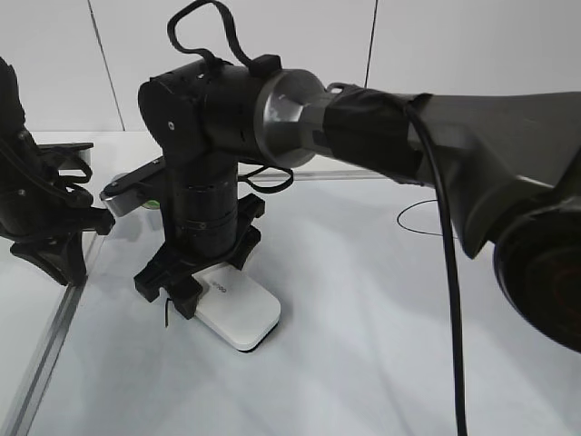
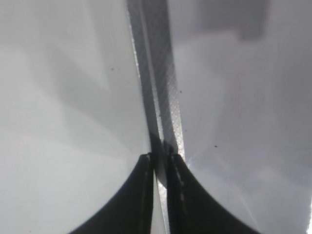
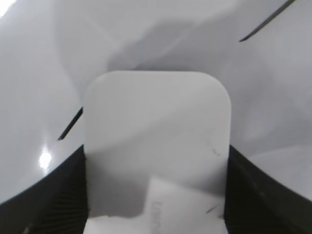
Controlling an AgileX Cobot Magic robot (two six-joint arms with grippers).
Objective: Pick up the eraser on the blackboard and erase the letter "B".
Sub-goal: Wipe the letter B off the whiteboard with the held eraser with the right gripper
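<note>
Lighting was bright, even and diffuse across all three views. On the blackboard [image 1: 381, 345], shadows were soft and pale. In the right wrist view a small glare spot sat left of the jaws, and broad grey shadow lay beyond the eraser [image 3: 156, 141]. The right gripper [image 3: 156, 204] was blurred at close range. The left wrist view was hazy, the left gripper [image 2: 161, 161] silhouetted black.

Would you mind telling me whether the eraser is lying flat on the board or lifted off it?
Lying flat: the eraser rests on the blackboard, with the right gripper straddling its sides.
</note>
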